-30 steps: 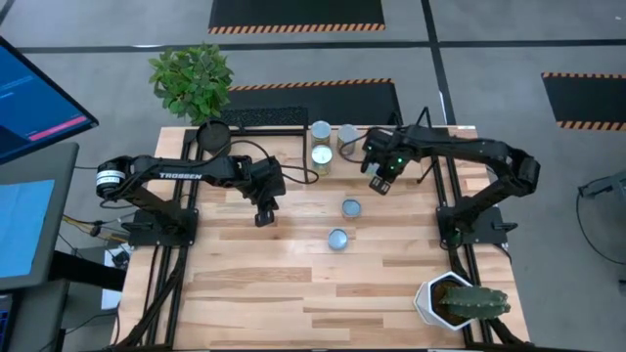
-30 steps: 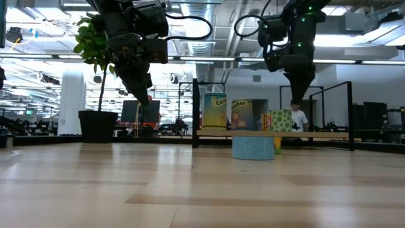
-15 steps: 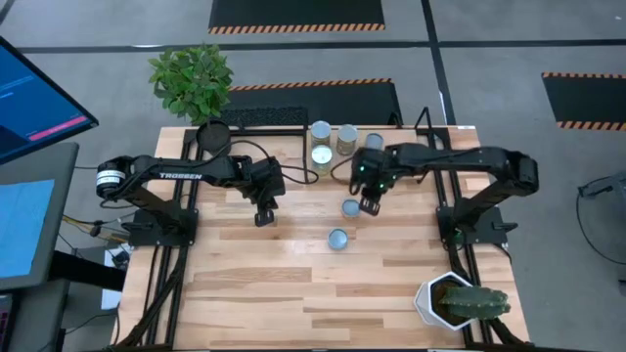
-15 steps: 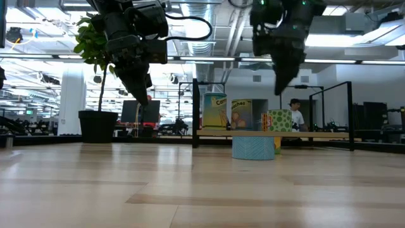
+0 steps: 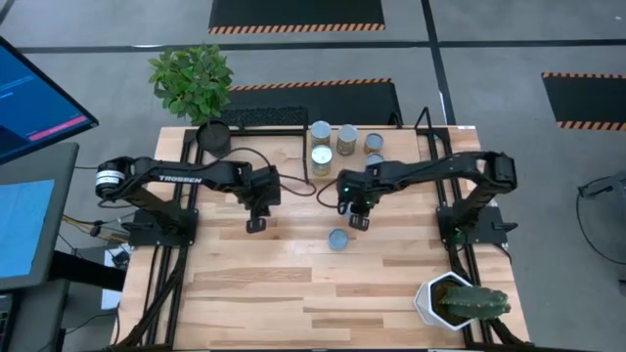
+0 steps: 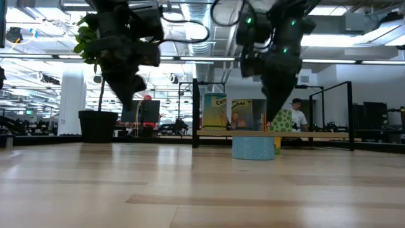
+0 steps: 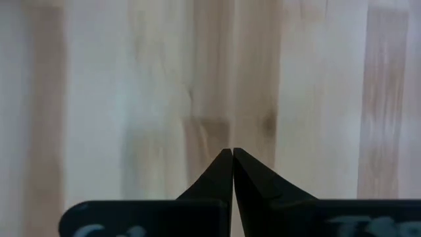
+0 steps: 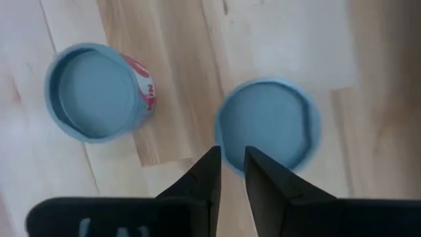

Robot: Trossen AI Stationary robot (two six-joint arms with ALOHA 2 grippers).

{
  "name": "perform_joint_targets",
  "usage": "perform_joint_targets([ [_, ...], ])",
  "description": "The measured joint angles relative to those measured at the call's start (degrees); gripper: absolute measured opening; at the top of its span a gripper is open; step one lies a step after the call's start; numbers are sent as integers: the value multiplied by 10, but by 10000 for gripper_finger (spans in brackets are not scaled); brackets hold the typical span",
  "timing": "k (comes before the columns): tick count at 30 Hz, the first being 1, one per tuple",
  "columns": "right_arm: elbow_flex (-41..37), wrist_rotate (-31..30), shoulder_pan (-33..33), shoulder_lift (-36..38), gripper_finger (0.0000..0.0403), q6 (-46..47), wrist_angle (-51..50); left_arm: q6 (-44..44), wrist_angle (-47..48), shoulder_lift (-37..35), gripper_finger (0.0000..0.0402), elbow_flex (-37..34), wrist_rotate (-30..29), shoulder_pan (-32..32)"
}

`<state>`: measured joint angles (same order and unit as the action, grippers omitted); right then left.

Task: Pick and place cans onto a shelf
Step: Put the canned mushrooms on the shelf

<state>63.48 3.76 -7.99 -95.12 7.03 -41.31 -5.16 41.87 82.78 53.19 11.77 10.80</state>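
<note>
Arms above a wooden table. The left gripper, fingers pressed shut and empty, is out to the left of the shelf's left end. The right gripper, up at the shelf a second ago, has swung forward over two loose cans before the shelf. Its fingers are narrowly parted and hold nothing, so another pick is likely starting. Both cans stand upright, long axis vertical, blue tops up.

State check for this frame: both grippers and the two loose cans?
Left gripper: shut, empty, over bare wooden table.
Right gripper: slightly open, empty, above one can.
Pale-blue-topped tin can beneath it: upright, ungrasped.
Second pale-blue-topped tin can: upright on table, unshelved.
</note>
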Motion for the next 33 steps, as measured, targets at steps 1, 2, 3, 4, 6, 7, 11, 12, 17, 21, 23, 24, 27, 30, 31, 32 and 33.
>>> perform_joint_targets([
  [1, 0, 7, 0, -9, 95, 0, 3, 1, 0, -6, 0, -15, 6, -1],
  [2, 0, 13, 1, -18, 99, 0, 9, 5, -4, -14, 0, -31, 13, -3],
  [3, 0, 20, 2, -27, 104, 2, 17, 15, -9, -26, 0, -48, 17, -4],
  [4, 0, 22, 3, -33, 108, 3, 17, 30, -16, -39, 0, -64, 19, -6],
  [6, 0, 22, 5, -42, 117, 4, 17, 59, -28, -68, 0, -91, 19, -8],
  [7, 0, 22, 6, -46, 122, 4, 19, 72, -29, -84, 0, -103, 18, -9],
  [11, 0, 23, 6, -66, 136, 1, 24, 112, -44, -150, 0, -134, -14, -17],
  [12, 1, 23, 5, -71, 139, 0, 24, 119, -43, -168, 0, -141, -25, -18],
  [17, 4, 23, 5, -91, 145, 6, 24, 152, -44, -225, 0, -152, -59, -19],
  [21, 4, 9, 5, -93, 119, 42, 22, 159, -52, -248, 0, -151, -67, -19],
  [23, 3, -3, 7, -91, 91, 54, 19, 160, -64, -249, 0, -151, -68, -19],
  [24, 3, -9, 9, -91, 73, 61, 17, 160, -67, -250, 0, -151, -68, -19],
  [27, 3, -26, 9, -82, 20, 68, 3, 160, -89, -247, 0, -151, -69, -19],
  [30, 1, -36, 16, -69, 15, 78, -8, 159, -100, -246, 0, -151, -69, -19],
  [31, 0, -40, 17, -62, 14, 80, -23, 159, -103, -246, 0, -151, -69, -19],
  [32, -2, -39, 18, -53, 10, 81, -39, 159, -102, -246, 0, -151, -69, -19],
  [33, -3, -38, 20, -41, 8, 83, -57, 159, -102, -246, 0, -151, -69, -19],
])
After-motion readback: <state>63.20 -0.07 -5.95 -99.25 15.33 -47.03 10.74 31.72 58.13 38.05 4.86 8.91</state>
